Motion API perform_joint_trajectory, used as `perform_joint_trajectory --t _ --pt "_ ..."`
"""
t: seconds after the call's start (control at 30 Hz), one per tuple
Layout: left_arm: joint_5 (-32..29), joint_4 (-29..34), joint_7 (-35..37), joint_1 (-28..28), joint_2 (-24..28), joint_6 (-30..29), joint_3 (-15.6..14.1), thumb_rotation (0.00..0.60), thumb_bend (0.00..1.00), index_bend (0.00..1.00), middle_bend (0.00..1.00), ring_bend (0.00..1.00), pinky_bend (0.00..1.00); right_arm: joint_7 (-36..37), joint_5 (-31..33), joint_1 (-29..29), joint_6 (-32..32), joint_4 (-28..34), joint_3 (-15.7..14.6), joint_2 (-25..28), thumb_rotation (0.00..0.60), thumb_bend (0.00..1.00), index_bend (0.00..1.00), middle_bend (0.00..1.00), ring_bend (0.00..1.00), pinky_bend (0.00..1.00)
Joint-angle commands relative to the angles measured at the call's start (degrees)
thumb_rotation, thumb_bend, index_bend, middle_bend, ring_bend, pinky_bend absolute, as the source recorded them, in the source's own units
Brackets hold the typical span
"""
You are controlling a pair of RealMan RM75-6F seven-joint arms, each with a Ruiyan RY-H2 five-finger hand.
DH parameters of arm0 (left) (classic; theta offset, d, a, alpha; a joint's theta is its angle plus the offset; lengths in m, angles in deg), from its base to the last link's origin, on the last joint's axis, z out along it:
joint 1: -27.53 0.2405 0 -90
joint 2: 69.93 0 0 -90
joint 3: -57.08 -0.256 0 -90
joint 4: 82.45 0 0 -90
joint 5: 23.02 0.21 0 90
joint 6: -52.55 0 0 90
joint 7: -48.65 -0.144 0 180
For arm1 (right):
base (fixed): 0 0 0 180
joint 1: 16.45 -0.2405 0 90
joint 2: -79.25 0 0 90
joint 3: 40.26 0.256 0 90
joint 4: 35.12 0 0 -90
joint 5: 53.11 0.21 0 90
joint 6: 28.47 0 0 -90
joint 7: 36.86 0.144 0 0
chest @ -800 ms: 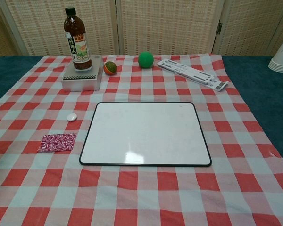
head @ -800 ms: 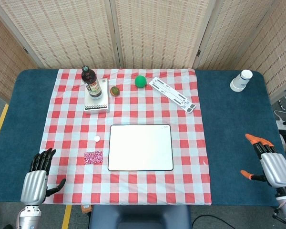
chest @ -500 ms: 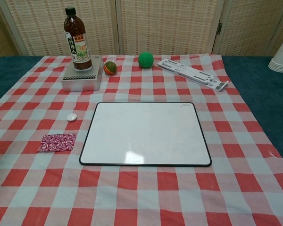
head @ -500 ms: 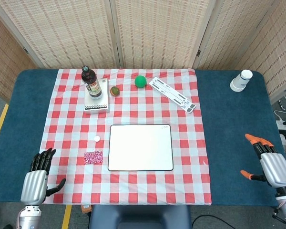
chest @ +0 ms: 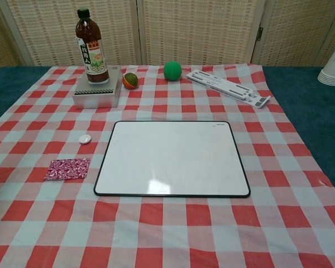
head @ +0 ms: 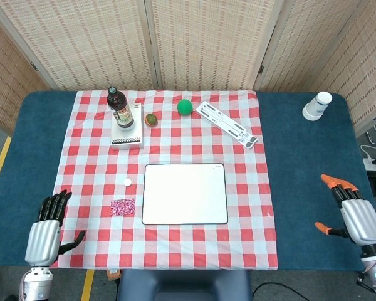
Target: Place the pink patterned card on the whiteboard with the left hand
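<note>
Your left hand (head: 42, 237) hovered at the near left corner of the table, fingers spread wide and holding nothing. Your right hand (head: 355, 215) hovered at the near right edge, likewise spread and empty. The pink card (head: 123, 207) (chest: 68, 168) lay flat on the checked cloth (head: 250, 188), just left of the whiteboard (head: 185, 194) (chest: 173, 158) and apart from it. A small white disc (head: 127, 182) sat just beyond the card.

Count: 1 pink patterned card (head: 123, 207), 1 whiteboard (head: 185, 194), 1 bottle (head: 120, 108) on 1 grey box (head: 127, 138), 2 balls (green (head: 185, 107), multicoloured (head: 151, 119)), 1 white disc (head: 127, 182), 1 white folding stand (head: 226, 123), 1 cup stack (head: 317, 106), 2 hands.
</note>
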Motion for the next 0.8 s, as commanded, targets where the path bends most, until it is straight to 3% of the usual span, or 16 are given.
perform_joint_trajectory --t 0.03,0.1,0.17,0.2,0.27,0.3,0.33,0.4,0.53,0.8 --pt "0.78 0.39 -1.11 -0.29 0.2 0.06 -0.08 0.6 0.25 0.0 0.0 0.0 0.07 0.28 -0.16 0.01 0.0 -0.21 -0.12 -0.04 0.6 0.0 0.06 0.09 0.0 0.12" --pt "1.51 1.02 -2.35 -0.67 0.38 0.18 0.08 0.6 0.25 0.0 0.0 0.04 0.16 0.51 -0.24 0.06 -0.17 -0.3 -0.12 0.0 0.6 0.0 0.06 0.09 0.0 0.12" --pt "2.26 2.11 -3.94 -1.2 0.39 0.38 0.4 0.6 0.25 0.0 0.03 0.16 0.31 0.84 -0.33 0.13 -0.43 -0.32 -0.07 0.08 0.6 0.0 0.06 0.09 0.0 0.12" --pt "2.53 2.58 -4.62 -1.5 0.34 0.55 0.6 0.6 0.25 0.0 0.11 0.28 0.43 0.98 -0.36 0.15 -0.52 -0.34 -0.07 0.11 0.6 0.0 0.06 0.09 0.0 0.12" --pt "1.8 4.05 -7.33 -2.62 0.43 2.43 0.97 0.6 0.25 0.06 0.43 0.57 0.65 1.24 -0.41 0.14 -0.43 -0.37 -0.14 0.24 0.6 0.0 0.06 0.09 0.0 0.12" --pt "-0.01 5.16 -9.17 -2.96 0.64 3.66 1.04 0.6 0.25 0.17 0.66 0.74 0.76 1.3 -0.4 0.09 -0.32 -0.37 -0.16 0.29 0.6 0.0 0.06 0.09 0.0 0.12" --pt "-2.51 6.72 -12.09 -3.27 0.92 4.83 1.19 0.6 0.25 0.25 0.79 0.84 0.82 1.35 -0.4 0.06 -0.22 -0.38 -0.19 0.35 0.6 0.0 0.06 0.09 0.0 0.12" --pt "-7.91 10.55 -19.12 -4.09 1.09 6.4 1.79 0.6 0.25 0.35 0.93 0.94 0.88 1.6 -0.5 0.04 -0.11 -0.35 -0.31 0.49 0.6 0.0 0.06 0.09 0.0 0.12" --pt "-13.93 14.13 -24.72 -6.69 -1.94 8.4 3.4 0.6 0.26 0.4 1.0 1.0 0.95 1.85 -0.24 0.03 0.07 -0.35 -0.32 0.69 0.6 0.0 0.06 0.09 0.0 0.12" --pt "-24.12 8.83 -31.2 -12.99 -9.62 11.95 6.95 0.6 0.25 0.4 1.0 1.0 0.95 2.53 -0.27 0.12 0.01 -0.13 -0.42 1.3 0.6 0.0 0.06 0.09 0.0 0.12"
